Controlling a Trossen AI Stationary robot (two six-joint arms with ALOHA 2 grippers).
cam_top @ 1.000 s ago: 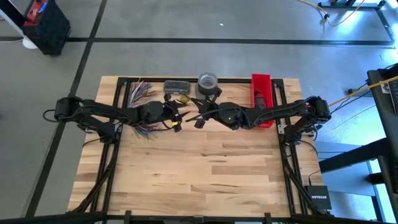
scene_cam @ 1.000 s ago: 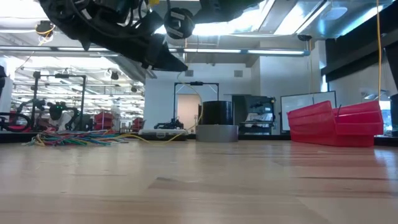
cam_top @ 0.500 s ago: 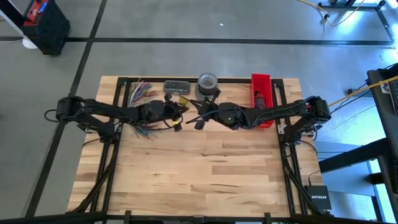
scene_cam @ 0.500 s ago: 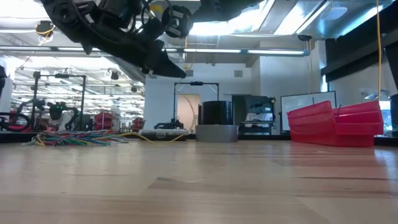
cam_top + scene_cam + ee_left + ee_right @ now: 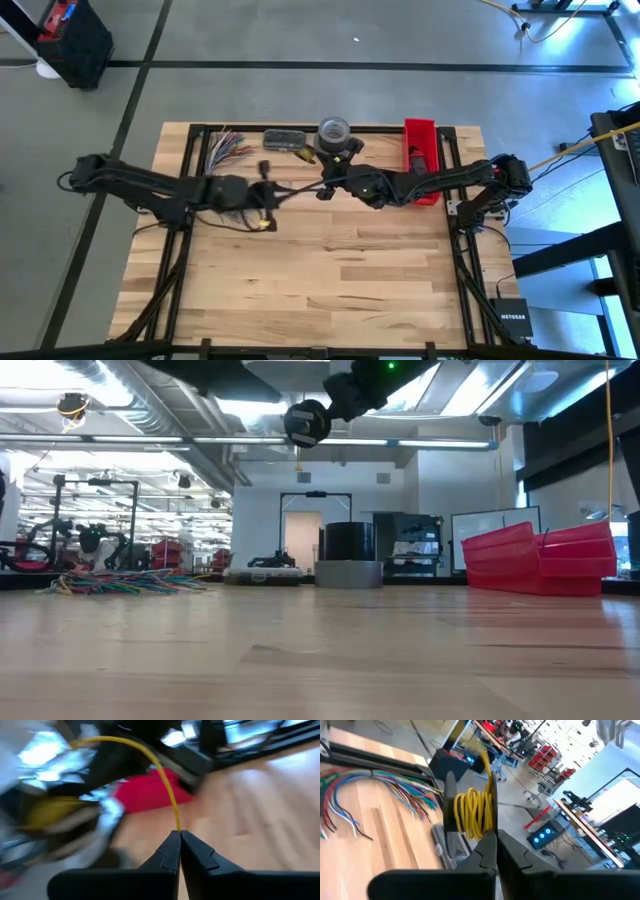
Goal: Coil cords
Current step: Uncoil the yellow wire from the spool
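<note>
A yellow cord [image 5: 165,775] runs between my two grippers above the table's far middle. My left gripper [image 5: 179,836] is shut on its free stretch; in the high view it [image 5: 268,200] is left of centre. My right gripper [image 5: 495,836] is shut at a small coil of the same yellow cord [image 5: 475,815]; in the high view it [image 5: 322,190] is at centre. The multicoloured cords [image 5: 228,148] lie spread on the table at the far left, and show in the low view [image 5: 120,582] and the right wrist view [image 5: 375,790]. My left gripper pinches the yellow cord [image 5: 178,826] between its two fingertips. The cord leaves the tips and arcs away toward the right arm, clear of the table. My right gripper pinches the rim of the black spool that holds the yellow coil [image 5: 481,831]. The coil stands on edge beyond the fingertips, clear of the table.
A grey tape roll [image 5: 334,130] and a flat grey box [image 5: 285,138] stand at the far edge. A red bin [image 5: 420,160] stands at the far right. Bare wood [image 5: 330,280] spreads over the near half.
My left gripper has gone up and a little toward the table's near edge with the yellow cord, drawing it out from the coil, and it is now at the top of the low view. My right gripper has stayed about where it was with the coil.
</note>
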